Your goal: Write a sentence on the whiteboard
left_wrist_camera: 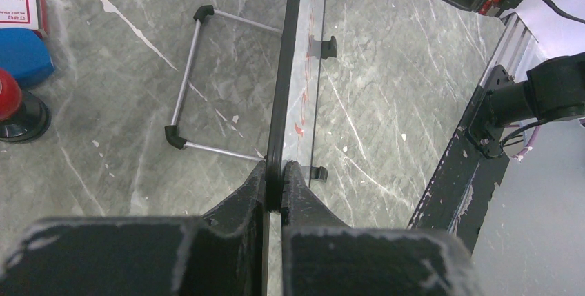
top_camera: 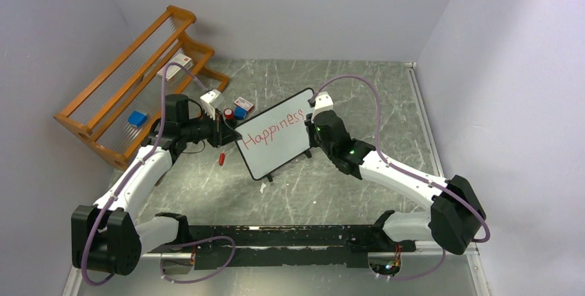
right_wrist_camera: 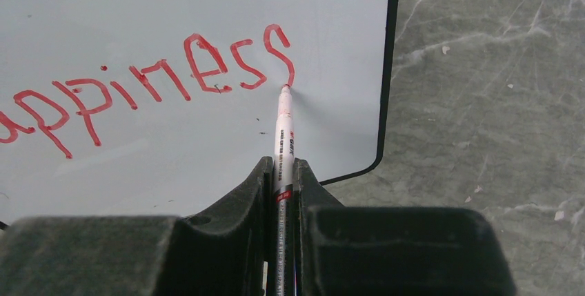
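The whiteboard (top_camera: pixel 276 143) stands tilted at the table's middle, white with a thin black frame and little black feet. Red lettering (top_camera: pixel 274 130) on it reads "Happiness" in one slanted line; the last "s" is half drawn in the right wrist view (right_wrist_camera: pixel 279 51). My left gripper (top_camera: pixel 226 132) is shut on the board's left edge; in the left wrist view the frame (left_wrist_camera: pixel 279 103) sits edge-on between the fingers (left_wrist_camera: pixel 274 179). My right gripper (right_wrist_camera: pixel 283 168) is shut on a white marker (right_wrist_camera: pixel 283 123) whose red tip touches the board at the end of the last letter.
An orange wooden rack (top_camera: pixel 134 82) stands at the back left with a blue block and small boxes. A red-topped object (left_wrist_camera: pixel 15 106), a blue eraser (left_wrist_camera: pixel 24 54) and a small box (top_camera: pixel 243 105) lie by the left gripper. A red cap (top_camera: pixel 221 158) lies on the table.
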